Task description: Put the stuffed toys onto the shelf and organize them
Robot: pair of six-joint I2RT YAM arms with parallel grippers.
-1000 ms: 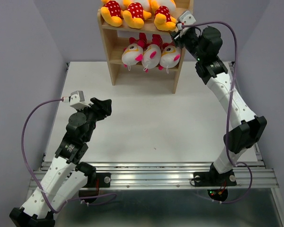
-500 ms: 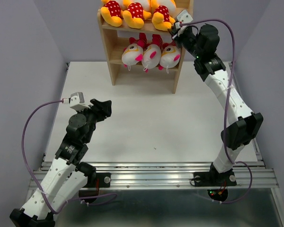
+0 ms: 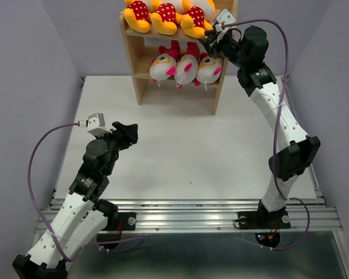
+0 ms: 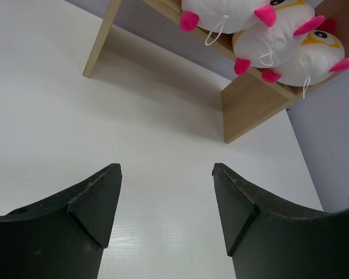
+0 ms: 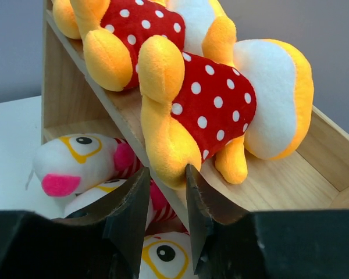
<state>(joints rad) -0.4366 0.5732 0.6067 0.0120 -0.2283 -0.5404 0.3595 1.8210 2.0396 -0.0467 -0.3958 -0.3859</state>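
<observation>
The wooden shelf (image 3: 141, 87) stands at the table's far edge. Three yellow-orange toys in red dotted shirts (image 3: 164, 17) lie on its upper board, three white striped toys (image 3: 186, 68) on the board below. My right gripper (image 3: 209, 39) is at the upper board's right end. In the right wrist view its fingers (image 5: 167, 170) are closed narrowly on the foot of the rightmost yellow-orange toy (image 5: 215, 99), which rests on the shelf board (image 5: 279, 180). My left gripper (image 3: 131, 132) is open and empty above the table (image 4: 166, 168), far from the shelf (image 4: 250, 104).
A second yellow-orange toy (image 5: 128, 23) lies just beside the held one. White toy heads (image 5: 75, 165) sit directly under the right gripper. The shelf's right side panel is close to the right wrist. White table (image 3: 180, 145) spreads between the arms.
My right gripper has moved left along the upper board, and the rightmost yellow-orange toy has shifted left with it, closer to its neighbours. The left arm has not moved.
</observation>
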